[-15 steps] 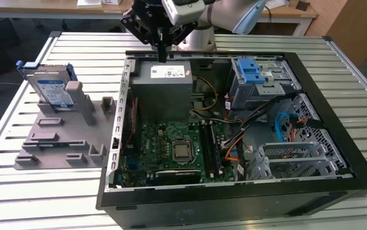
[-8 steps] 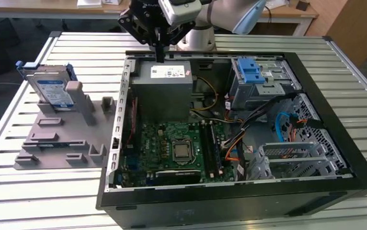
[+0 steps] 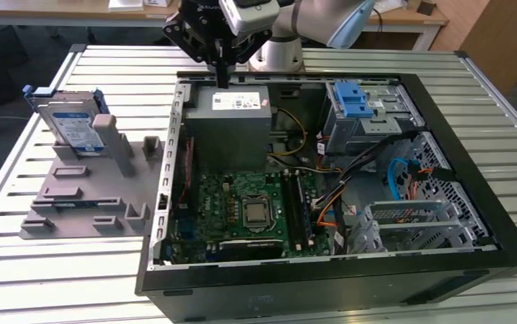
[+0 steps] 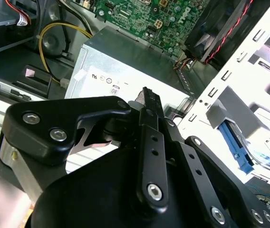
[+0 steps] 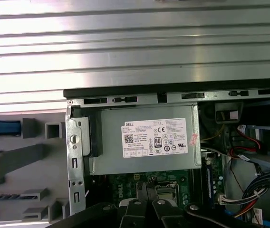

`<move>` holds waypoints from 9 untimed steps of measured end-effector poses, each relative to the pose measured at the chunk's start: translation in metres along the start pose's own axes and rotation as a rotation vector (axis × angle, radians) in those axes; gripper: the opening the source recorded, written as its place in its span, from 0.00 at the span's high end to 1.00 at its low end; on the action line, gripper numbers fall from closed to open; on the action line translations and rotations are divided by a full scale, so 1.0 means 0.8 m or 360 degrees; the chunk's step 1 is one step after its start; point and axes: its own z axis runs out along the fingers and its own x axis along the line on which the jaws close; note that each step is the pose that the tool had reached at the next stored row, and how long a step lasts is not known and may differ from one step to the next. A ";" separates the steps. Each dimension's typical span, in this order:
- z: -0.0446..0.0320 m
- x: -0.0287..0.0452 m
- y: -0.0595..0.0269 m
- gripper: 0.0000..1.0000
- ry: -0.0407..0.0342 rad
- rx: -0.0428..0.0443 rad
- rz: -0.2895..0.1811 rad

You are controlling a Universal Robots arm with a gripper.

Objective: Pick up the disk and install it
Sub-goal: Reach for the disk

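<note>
Jaws closed above power supply (image 3: 231, 135), disk (image 3: 74, 128) standing on grey fixture (image 3: 78, 202)

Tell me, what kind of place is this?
Probably a robotics lab for computer assembly: a pale robot arm hangs over an open black desktop computer case on a slatted metal table, beside a silver hard drive with blue plastic rails in a grey fixture.

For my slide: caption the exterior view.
Shut claw above the power supply in the open case; the disk stands on a grey fixture outside.
</note>
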 end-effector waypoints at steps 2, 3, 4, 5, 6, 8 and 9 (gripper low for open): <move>0.0000 0.0008 0.000 0.89 0.0000 0.0000 0.0000; 0.0000 0.0013 0.000 0.89 0.0000 0.0000 0.0000; 0.0001 0.0017 0.000 0.89 0.0000 0.0000 0.0000; 0.0001 0.0021 0.000 0.89 0.0001 0.0000 0.0000; 0.0001 0.0025 0.000 0.89 0.0001 0.0000 0.0000; 0.0001 0.0032 0.000 0.89 0.0001 0.0000 0.0000; 0.0002 0.0037 0.000 0.89 0.0001 0.0000 0.0000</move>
